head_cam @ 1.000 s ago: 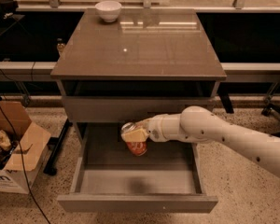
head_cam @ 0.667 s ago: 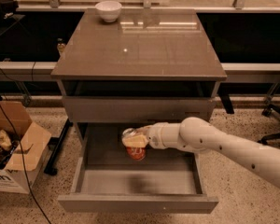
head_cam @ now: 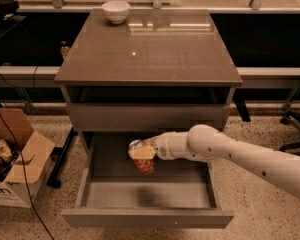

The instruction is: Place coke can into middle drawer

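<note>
The coke can point(head_cam: 143, 164), red with a silver top, hangs tilted inside the open middle drawer point(head_cam: 147, 193), above its grey floor near the back. My gripper point(head_cam: 141, 153) reaches in from the right on a white arm and is shut on the coke can's upper part. The drawer is pulled out toward the camera; its plain front panel shows at the bottom. A shadow of the can lies on the drawer floor in front of it.
A white bowl point(head_cam: 115, 10) stands at the back left of the cabinet top point(head_cam: 150, 49). A closed flat drawer front point(head_cam: 147, 116) sits above the open drawer. An open cardboard box point(head_cam: 15, 156) with items stands on the floor at left, with cables nearby.
The gripper and coke can have moved slightly left and lower inside the drawer. The arm has dropped a little.
</note>
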You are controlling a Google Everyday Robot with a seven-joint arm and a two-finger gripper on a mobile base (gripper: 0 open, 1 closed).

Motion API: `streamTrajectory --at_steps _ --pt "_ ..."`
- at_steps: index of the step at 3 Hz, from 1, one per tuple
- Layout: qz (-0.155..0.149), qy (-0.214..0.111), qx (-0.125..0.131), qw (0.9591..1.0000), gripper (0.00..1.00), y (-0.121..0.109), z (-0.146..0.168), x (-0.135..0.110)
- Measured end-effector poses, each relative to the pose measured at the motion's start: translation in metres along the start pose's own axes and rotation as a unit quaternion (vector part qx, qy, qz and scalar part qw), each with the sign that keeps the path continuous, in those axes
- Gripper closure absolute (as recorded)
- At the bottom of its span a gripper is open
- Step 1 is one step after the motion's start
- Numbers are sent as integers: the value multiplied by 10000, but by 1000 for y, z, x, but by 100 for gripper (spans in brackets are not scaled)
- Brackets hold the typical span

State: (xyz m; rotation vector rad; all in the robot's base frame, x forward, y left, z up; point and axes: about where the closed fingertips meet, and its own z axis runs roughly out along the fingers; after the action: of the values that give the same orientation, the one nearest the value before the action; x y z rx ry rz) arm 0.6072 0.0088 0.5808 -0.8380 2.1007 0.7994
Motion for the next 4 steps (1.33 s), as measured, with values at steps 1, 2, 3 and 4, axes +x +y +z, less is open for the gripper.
streamTrajectory --at_steps 1,2,3,4 --pt "153 355 -13 9992 100 -6 12 25" --pt "325 858 57 9958 100 -15 23 59" --pt "566 1223 190 9907 100 -27 27 95" --pt "685 1636 386 9834 82 -45 35 129"
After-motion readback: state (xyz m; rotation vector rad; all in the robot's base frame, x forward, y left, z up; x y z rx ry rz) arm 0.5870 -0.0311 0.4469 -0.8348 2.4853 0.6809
